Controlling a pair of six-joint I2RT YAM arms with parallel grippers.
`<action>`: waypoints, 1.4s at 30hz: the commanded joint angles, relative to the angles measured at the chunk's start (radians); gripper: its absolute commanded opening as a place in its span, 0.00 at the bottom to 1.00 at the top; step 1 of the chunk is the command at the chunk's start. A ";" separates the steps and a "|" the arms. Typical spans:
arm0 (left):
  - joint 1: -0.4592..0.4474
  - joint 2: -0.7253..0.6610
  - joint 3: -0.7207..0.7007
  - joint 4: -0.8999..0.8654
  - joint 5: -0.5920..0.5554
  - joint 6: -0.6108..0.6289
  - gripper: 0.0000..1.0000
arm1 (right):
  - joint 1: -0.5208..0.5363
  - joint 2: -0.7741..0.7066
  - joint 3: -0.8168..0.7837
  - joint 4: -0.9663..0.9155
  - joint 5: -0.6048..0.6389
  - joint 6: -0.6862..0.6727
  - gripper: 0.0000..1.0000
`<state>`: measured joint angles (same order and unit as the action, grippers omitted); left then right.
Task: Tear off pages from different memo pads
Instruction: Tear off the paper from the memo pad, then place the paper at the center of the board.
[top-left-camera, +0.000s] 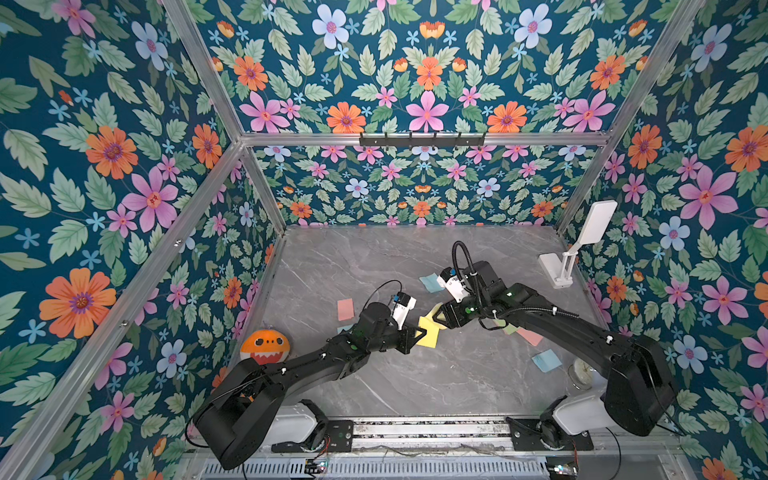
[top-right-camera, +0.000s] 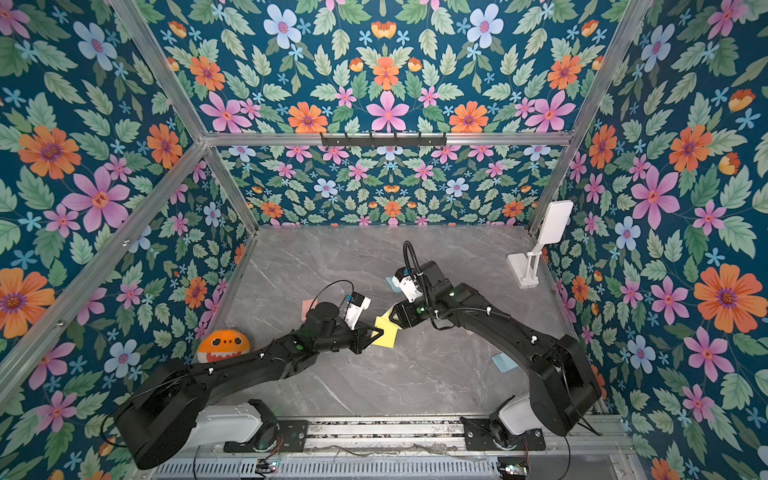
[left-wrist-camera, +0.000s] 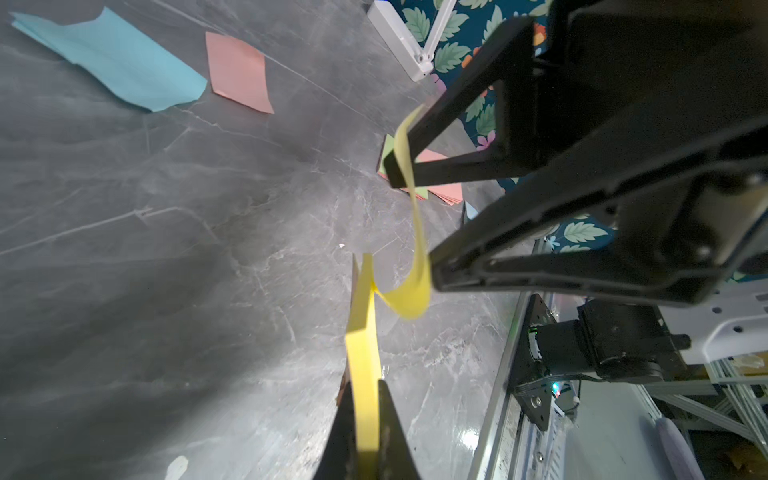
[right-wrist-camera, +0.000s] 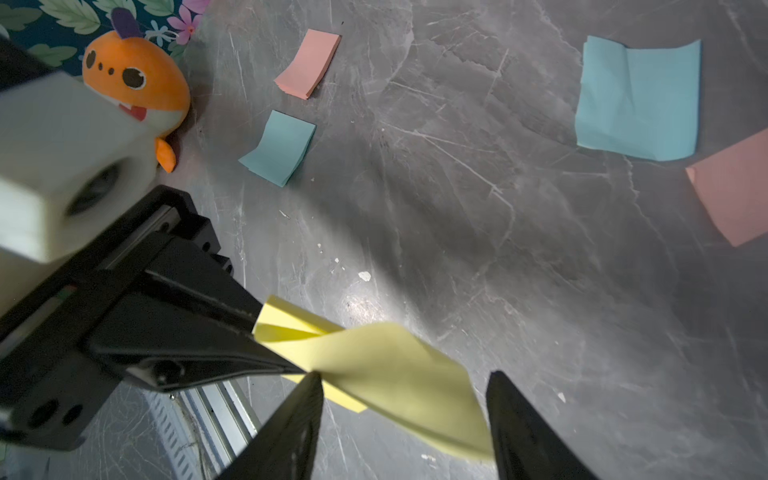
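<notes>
My left gripper (left-wrist-camera: 365, 384) is shut on a yellow memo pad (left-wrist-camera: 361, 332), held on edge above the table's middle (top-left-camera: 428, 337). A yellow page (right-wrist-camera: 395, 374) curls off the pad's top and seems joined to it along one edge (left-wrist-camera: 415, 282). My right gripper (right-wrist-camera: 405, 374) is open. The page hangs loose between its fingers, touching one of them. In both top views the two grippers (top-left-camera: 420, 332) (top-left-camera: 437, 316) meet tip to tip over the pad (top-right-camera: 384, 332). A pink memo pad (right-wrist-camera: 309, 62) and a blue memo pad (right-wrist-camera: 280, 147) lie flat beyond.
Loose blue pages (top-left-camera: 431, 282) (top-left-camera: 546, 360) and a pink page (right-wrist-camera: 735, 187) lie on the grey marble table (top-left-camera: 374, 266). Pink and green paper (top-left-camera: 530, 336) shows under my right arm. An orange shark plush (top-left-camera: 265, 345) sits at the left wall, a white folding stand (top-left-camera: 561, 266) at the right.
</notes>
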<state>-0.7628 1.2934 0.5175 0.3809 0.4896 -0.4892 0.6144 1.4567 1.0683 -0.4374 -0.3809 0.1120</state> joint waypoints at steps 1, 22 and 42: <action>0.022 0.021 0.021 -0.028 0.041 0.041 0.00 | 0.018 -0.017 -0.020 0.041 -0.041 -0.027 0.62; 0.113 0.204 0.098 -0.084 0.002 -0.091 0.00 | -0.097 0.187 0.059 0.097 0.498 0.206 0.00; 0.136 -0.122 -0.024 -0.414 -0.042 -0.276 0.00 | -0.094 0.511 0.371 -0.196 0.333 0.203 0.56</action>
<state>-0.6285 1.2015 0.5129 0.0456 0.4252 -0.7113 0.5224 2.0006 1.4414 -0.5961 0.0811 0.2993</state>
